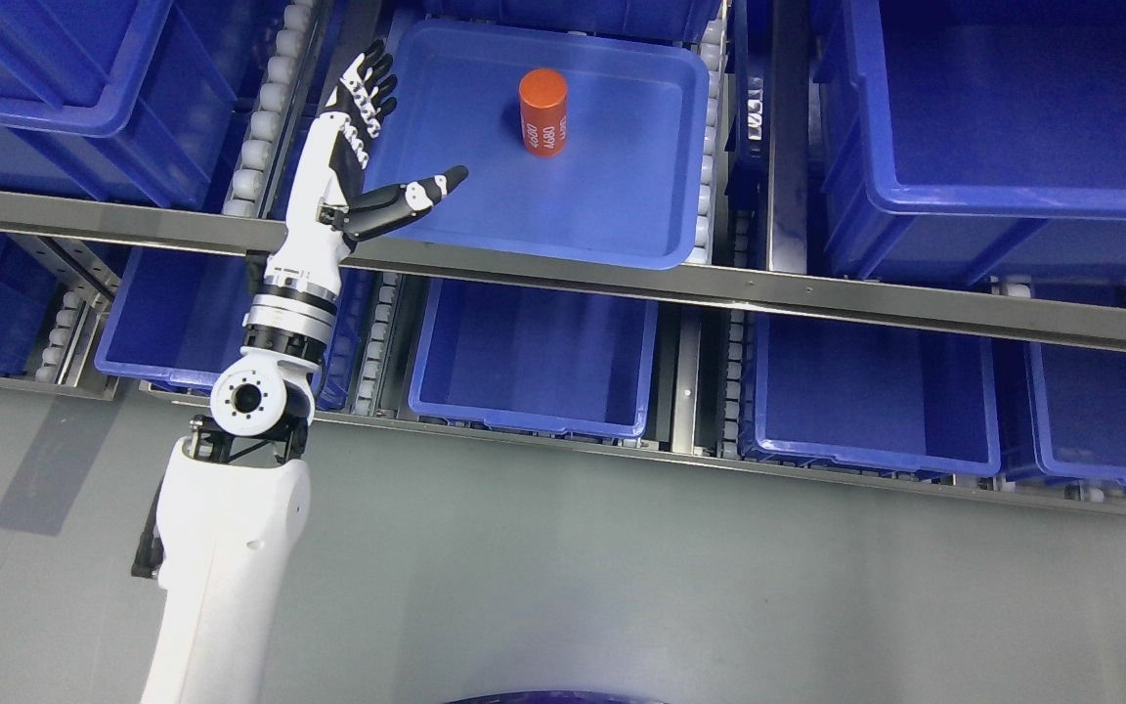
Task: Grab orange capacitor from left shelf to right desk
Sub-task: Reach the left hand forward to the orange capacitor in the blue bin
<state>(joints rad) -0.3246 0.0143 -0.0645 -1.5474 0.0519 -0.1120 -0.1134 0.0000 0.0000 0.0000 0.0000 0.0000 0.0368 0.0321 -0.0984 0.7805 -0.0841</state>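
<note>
An orange capacitor [542, 110] stands upright in a shallow blue tray [622, 196] on the upper shelf level, toward the tray's far middle. My left hand [397, 137] hovers at the tray's left edge, fingers spread and thumb stretched out to the right over the tray floor, holding nothing. The capacitor is a hand's width to the right of the fingers, apart from them. The left arm rises from the lower left across the shelf rail. No right arm shows.
Deep blue bins [1003, 127] flank the tray on the left and right, and more bins [534, 357] sit on the lower level. A metal shelf rail [719, 284] crosses in front of the tray. Grey floor [622, 587] lies below.
</note>
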